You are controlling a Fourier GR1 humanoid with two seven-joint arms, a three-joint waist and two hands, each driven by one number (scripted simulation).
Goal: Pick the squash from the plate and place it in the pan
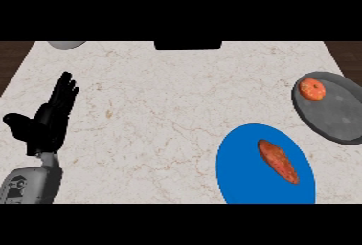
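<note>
Nearest you, one left hand (44, 123) stands at the view's left edge on its grey forearm (32, 184), fingers straight and raised, thumb spread out, holding nothing. To the right, one blue plate (244, 184) carries one squash (278, 161), lying lengthwise. Farther right, one grey pan (343, 117) holds one round orange fruit (312, 89). All rest on the marble counter (170, 119).

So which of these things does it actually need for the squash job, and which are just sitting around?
Needed:
- squash, lying on the blue plate
- grey pan
- left hand, open, resting at the left

Just lying about:
- round orange item already in the pan
- grey object at the far edge
- black object at the far edge
</note>
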